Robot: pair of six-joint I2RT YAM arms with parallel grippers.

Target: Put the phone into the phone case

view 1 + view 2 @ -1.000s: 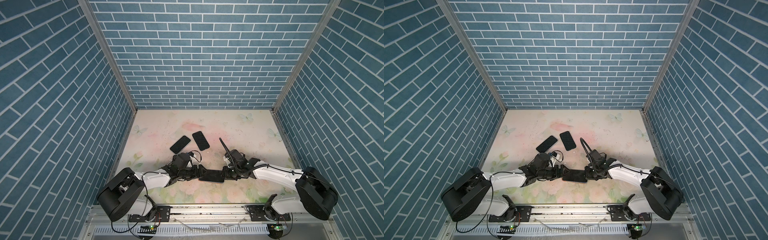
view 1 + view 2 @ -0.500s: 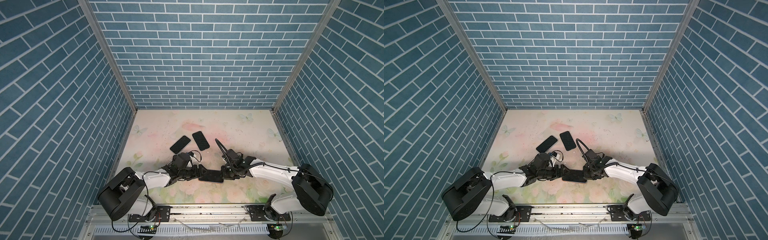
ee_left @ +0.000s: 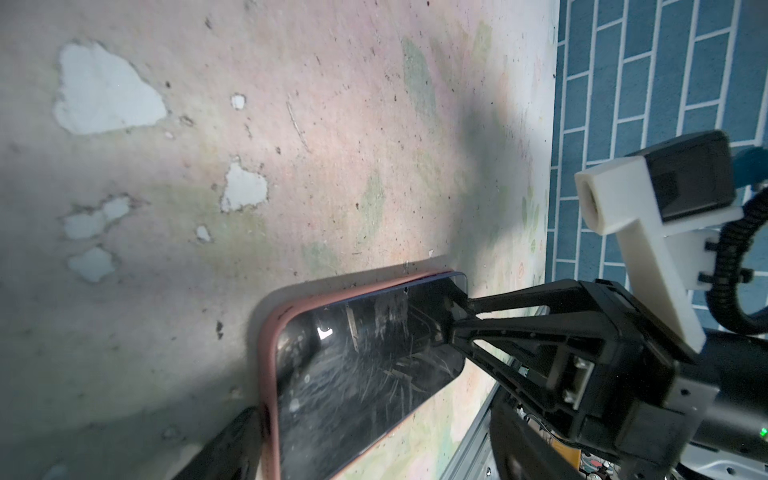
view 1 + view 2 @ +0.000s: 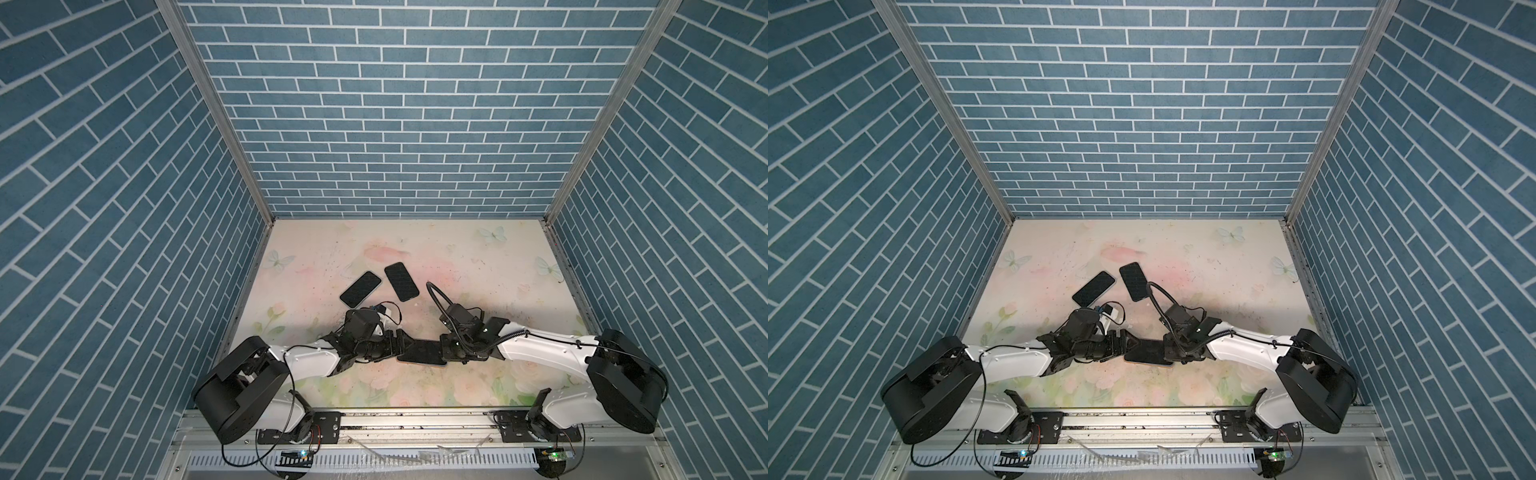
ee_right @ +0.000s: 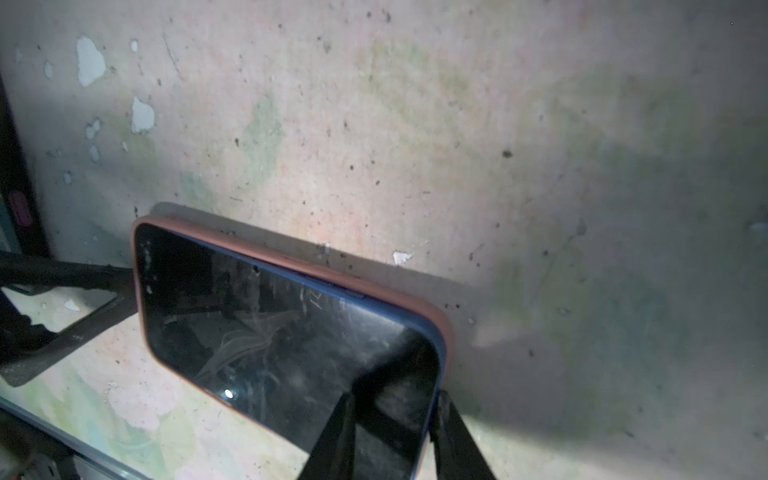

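Observation:
A dark-screened phone (image 4: 422, 353) (image 4: 1148, 351) lies flat in a salmon-pink phone case (image 3: 268, 353) (image 5: 291, 257) near the table's front. Its blue frame shows above the case rim along the far long edge. My left gripper (image 4: 405, 347) (image 3: 370, 461) is open astride the case's left end, with one finger (image 3: 224, 449) against the case rim. At the right end, my right gripper (image 4: 444, 353) (image 5: 395, 440) is open. One of its fingers (image 5: 332, 440) lies over the screen and the other stands just outside the right end's rim.
Two dark phone-like slabs (image 4: 360, 289) (image 4: 401, 281) lie side by side behind the arms at mid-table. The metal front rail (image 4: 415, 415) runs close in front of the phone, and blue brick walls (image 4: 395, 124) close in three sides.
The right gripper's jaws have parted a little at the phone's right end, and its wrist has shifted slightly. The left gripper and the phone have barely moved.

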